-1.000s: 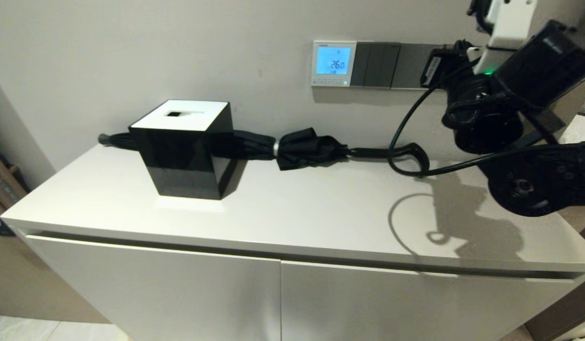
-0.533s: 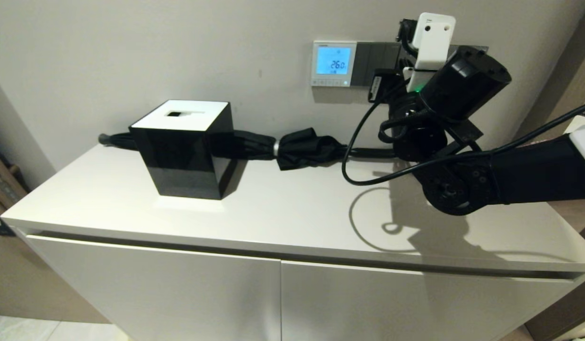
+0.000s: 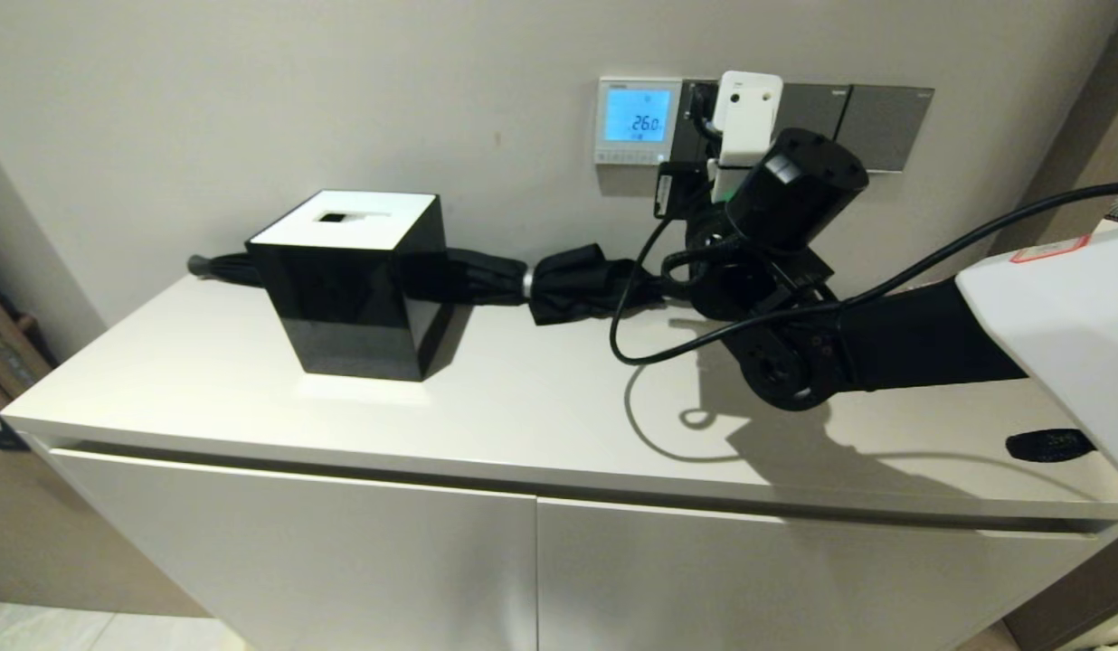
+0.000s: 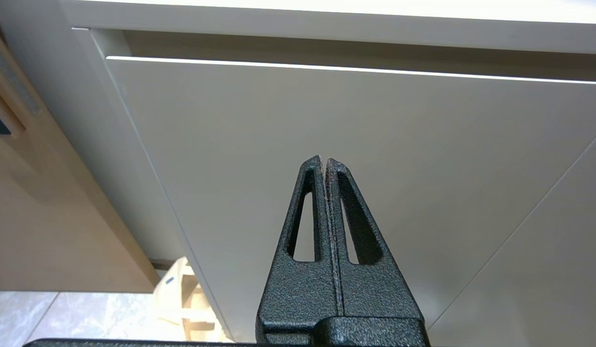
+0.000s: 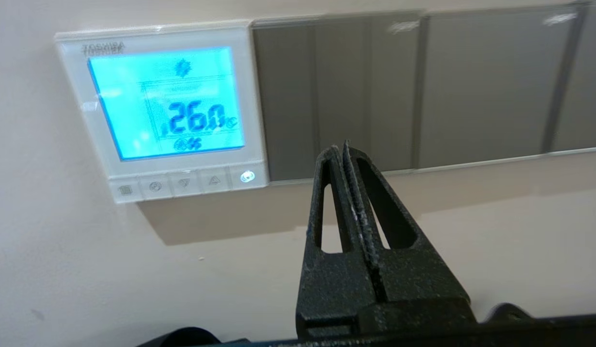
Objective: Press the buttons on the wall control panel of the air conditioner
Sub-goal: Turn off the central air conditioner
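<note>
The air conditioner's wall control panel (image 3: 638,119) is a white-framed square on the wall, its screen lit blue and reading 26.0. The buttons (image 3: 627,157) run along its bottom edge. In the right wrist view the panel (image 5: 165,103) and its buttons (image 5: 187,183) show close up, and the button nearest the switch plates glows. My right gripper (image 5: 340,147) is shut and empty. Its tips point at the dark switch plate just beside the panel, apart from the buttons. My left gripper (image 4: 324,159) is shut and empty, parked low in front of the cabinet door.
Dark grey switch plates (image 3: 848,113) adjoin the panel on the wall. On the white cabinet top (image 3: 523,398) stand a black tissue box (image 3: 351,280) and a folded black umbrella (image 3: 577,280) against the wall. The right arm's cable (image 3: 627,325) loops above the top.
My right arm has swept left along the wall, from beyond the switch plates to just beside the panel. The gripper has stayed shut. The left arm has not moved.
</note>
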Robot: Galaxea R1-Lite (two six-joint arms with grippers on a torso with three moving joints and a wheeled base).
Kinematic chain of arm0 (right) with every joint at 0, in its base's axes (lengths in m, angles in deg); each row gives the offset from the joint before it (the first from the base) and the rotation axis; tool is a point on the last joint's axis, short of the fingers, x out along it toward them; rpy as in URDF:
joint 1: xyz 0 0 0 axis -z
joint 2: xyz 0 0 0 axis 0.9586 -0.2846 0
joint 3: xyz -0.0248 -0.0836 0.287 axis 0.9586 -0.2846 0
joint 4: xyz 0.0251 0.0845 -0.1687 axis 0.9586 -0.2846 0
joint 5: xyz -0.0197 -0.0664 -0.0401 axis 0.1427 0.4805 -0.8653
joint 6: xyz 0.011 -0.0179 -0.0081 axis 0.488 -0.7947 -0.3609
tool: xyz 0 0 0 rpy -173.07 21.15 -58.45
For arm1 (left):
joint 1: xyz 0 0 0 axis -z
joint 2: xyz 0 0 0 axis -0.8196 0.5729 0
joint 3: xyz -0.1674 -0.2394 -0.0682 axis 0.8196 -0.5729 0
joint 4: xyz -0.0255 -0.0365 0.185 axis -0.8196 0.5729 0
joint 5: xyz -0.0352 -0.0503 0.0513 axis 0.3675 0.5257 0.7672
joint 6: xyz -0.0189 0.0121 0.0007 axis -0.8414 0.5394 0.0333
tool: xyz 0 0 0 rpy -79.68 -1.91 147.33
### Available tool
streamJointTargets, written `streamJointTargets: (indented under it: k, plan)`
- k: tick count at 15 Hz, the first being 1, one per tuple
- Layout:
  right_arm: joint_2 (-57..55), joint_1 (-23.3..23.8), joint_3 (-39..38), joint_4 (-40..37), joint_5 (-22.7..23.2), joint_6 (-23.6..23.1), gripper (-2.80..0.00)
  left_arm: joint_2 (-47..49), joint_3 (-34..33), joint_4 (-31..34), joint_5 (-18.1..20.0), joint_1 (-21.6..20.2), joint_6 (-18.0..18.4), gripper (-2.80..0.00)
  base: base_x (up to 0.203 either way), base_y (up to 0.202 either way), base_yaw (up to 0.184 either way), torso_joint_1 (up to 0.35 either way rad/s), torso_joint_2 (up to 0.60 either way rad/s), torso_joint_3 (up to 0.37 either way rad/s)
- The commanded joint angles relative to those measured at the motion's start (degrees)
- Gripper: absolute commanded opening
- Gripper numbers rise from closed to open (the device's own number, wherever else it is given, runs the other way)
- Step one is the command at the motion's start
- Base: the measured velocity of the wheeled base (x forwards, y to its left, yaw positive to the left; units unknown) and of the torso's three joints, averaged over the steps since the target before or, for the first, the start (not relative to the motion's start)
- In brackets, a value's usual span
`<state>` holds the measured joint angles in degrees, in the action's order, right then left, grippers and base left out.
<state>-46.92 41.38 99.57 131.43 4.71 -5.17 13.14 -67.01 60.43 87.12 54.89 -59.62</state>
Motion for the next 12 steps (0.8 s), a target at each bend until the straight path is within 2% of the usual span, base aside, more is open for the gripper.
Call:
streamJointTargets:
  k: [1, 5, 9, 12]
  plan:
    - [-2.8, -0.1, 2.5, -0.2, 0.2, -0.2, -2.80, 0.0, 0.0, 0.0, 0.0, 0.0, 0.0, -2.80, 0.000, 0.000, 0.000, 0.000, 0.00, 0.000]
    - [-3.5, -0.8, 7.2, -5.2, 1.8, 0.5, -2.80, 0.1, 0.0, 0.0, 0.0, 0.0, 0.0, -2.80, 0.000, 0.000, 0.000, 0.000, 0.00, 0.000]
    - [-2.7, -1.8, 12.0, -14.7, 2.2, 7.1, -2.80, 0.1, 0.0, 0.0, 0.0, 0.0, 0.0, -2.80, 0.000, 0.000, 0.000, 0.000, 0.00, 0.000]
    - [-2.8, -1.5, 13.2, -19.3, 4.3, 9.0, -2.80, 0.0, 0.0, 0.0, 0.0, 0.0, 0.0, -2.80, 0.000, 0.000, 0.000, 0.000, 0.00, 0.000]
